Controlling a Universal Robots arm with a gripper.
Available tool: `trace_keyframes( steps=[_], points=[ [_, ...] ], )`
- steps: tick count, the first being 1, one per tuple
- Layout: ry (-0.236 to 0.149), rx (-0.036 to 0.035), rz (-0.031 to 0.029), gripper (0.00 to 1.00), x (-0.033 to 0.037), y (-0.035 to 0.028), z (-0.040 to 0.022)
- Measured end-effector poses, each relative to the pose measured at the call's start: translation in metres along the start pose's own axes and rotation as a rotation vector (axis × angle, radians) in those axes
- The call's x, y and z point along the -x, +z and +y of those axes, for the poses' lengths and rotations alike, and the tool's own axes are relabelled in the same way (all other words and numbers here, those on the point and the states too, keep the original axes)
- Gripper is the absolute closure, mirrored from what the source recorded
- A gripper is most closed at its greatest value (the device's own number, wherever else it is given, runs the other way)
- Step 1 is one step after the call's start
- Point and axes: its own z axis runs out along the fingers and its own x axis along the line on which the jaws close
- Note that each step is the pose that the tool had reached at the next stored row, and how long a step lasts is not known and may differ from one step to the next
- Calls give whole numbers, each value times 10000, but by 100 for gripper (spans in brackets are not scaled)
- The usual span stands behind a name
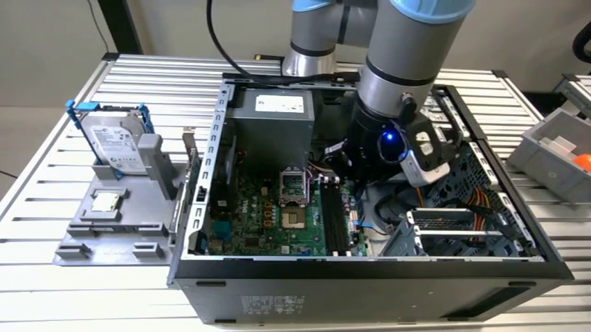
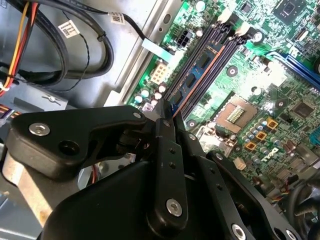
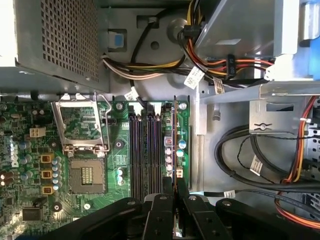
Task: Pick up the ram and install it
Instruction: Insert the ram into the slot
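Note:
The ram (image 3: 174, 130) is a thin greenish stick with dark chips (image 2: 197, 70), seen edge-on along the memory slots (image 3: 145, 150) of the green motherboard (image 1: 268, 214). It is held above the board, not yet in a slot. My gripper (image 3: 175, 186) is shut on the middle of the ram, its black fingertips (image 2: 165, 116) pinching the stick from both sides. In the exterior view the arm's wrist (image 1: 388, 145) hangs inside the open computer case, over the slots (image 1: 334, 218).
An open processor socket (image 3: 86, 175) lies beside the slots. The power supply (image 1: 273, 121) and bundled cables (image 3: 235, 65) crowd the case. On the exterior view's left, a grey fixture (image 1: 111, 235) carries a blue-framed hard drive (image 1: 115, 142) and a small silver chip (image 1: 106, 200).

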Motion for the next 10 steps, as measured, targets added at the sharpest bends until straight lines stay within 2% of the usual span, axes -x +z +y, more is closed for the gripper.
trace_keyframes(
  steps=[10],
  points=[
    [0, -42, 73, 100, -3, 100, -9]
  ],
)
